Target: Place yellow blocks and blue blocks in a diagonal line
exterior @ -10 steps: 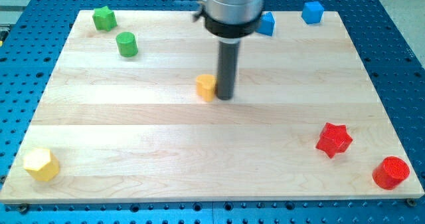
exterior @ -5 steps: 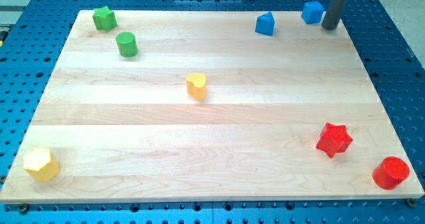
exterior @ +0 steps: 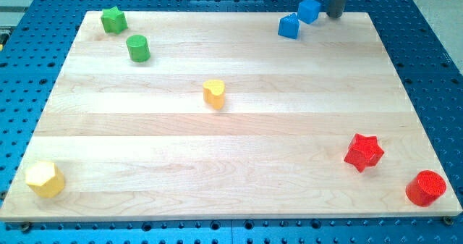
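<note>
Two blue blocks sit near the view's top right: a blue cube (exterior: 309, 10) at the board's top edge and a blue wedge-like block (exterior: 289, 27) just below-left of it, close together. A small yellow heart-like block (exterior: 213, 93) lies near the board's middle. A yellow hexagonal block (exterior: 45, 179) sits at the bottom left corner. My tip (exterior: 336, 14) is at the top edge, just right of the blue cube, with a small gap or touching; I cannot tell which.
A green star (exterior: 113, 19) and a green cylinder (exterior: 138, 48) are at the top left. A red star (exterior: 363, 152) and a red cylinder (exterior: 425, 188) are at the bottom right. The wooden board (exterior: 231, 193) lies on a blue perforated table.
My tip left the yellow heart block, went to the top right, then slid left, pushing the blue cube left toward the blue wedge block.
</note>
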